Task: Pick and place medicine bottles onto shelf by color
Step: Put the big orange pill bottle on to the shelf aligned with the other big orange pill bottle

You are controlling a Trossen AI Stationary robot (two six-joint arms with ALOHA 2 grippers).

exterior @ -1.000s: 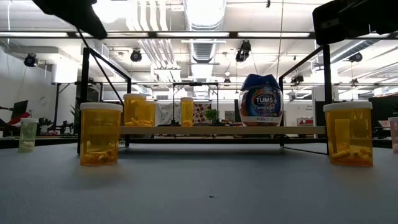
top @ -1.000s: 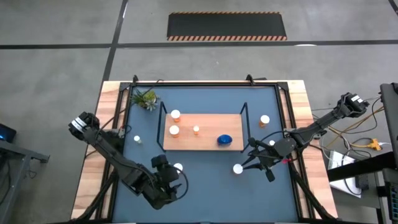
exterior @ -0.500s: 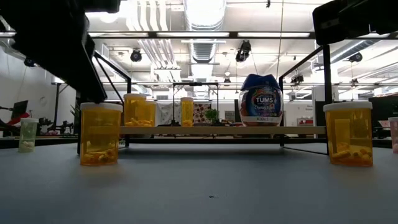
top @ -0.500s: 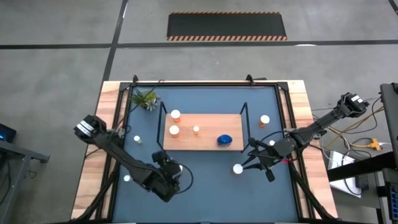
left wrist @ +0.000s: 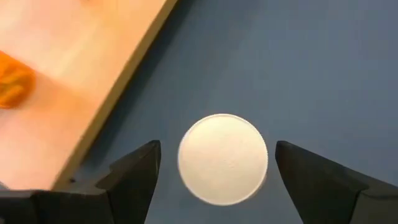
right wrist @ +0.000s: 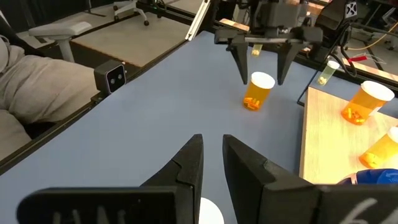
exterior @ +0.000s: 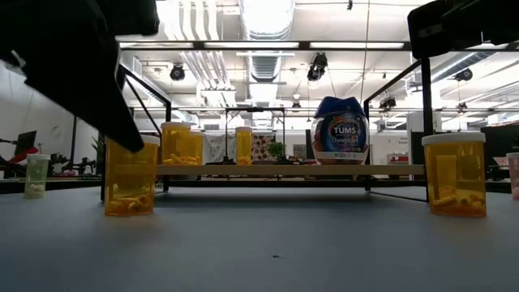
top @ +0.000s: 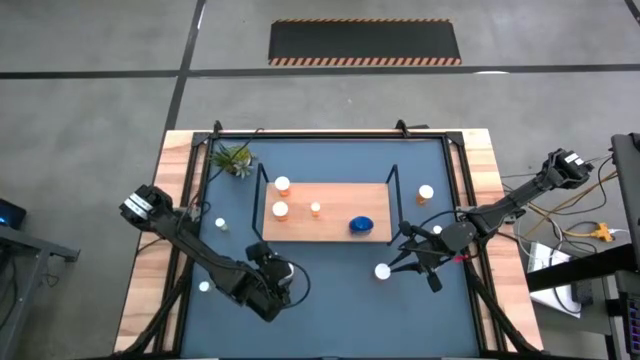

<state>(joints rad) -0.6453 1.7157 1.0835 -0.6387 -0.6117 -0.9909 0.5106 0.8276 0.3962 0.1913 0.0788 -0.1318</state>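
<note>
Orange bottle [left wrist: 222, 158] with white cap standing on the blue mat [top: 330, 290] just in front of the wooden shelf [top: 330, 210], left pincer [left wrist: 217, 171] spread wide on either side of it, not touching, right pincer [right wrist: 211, 163] narrow above another white cap [top: 382, 271]

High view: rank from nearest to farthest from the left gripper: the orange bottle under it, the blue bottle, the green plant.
1. Orange bottle: right below the left gripper, between its open fingers, on the mat in front of the shelf.
2. Blue bottle: on the shelf's right part.
3. Green plant: far left corner of the mat.
</note>
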